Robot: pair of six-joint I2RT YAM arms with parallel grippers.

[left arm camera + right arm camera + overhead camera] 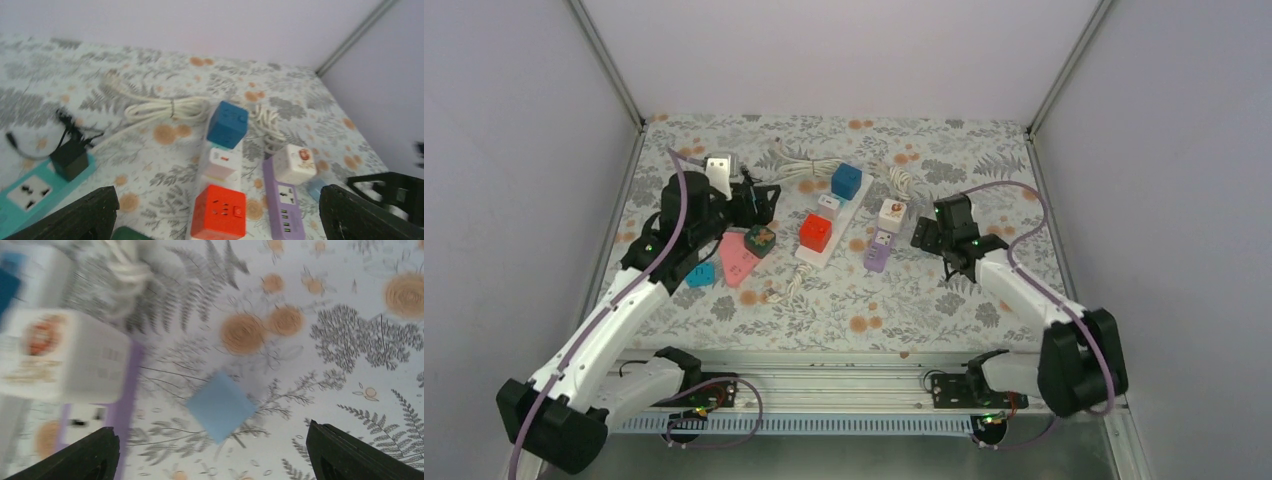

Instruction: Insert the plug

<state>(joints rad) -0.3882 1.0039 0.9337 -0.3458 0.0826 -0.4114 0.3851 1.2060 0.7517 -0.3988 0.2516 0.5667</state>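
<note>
White cube plug [60, 355], seated on purple power strip [127, 390].
Left gripper [215, 220] and right gripper [212, 455] are spread wide, empty; floral cloth [350, 340] is seen bare alongside.

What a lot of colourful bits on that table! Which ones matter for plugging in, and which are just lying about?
Likely for the job: white power strip, purple strip, red cube adapter, blue cube adapter, left fingers and right fingers, both open.

Likely just lying about: light-blue square, bundled white cord.
</note>
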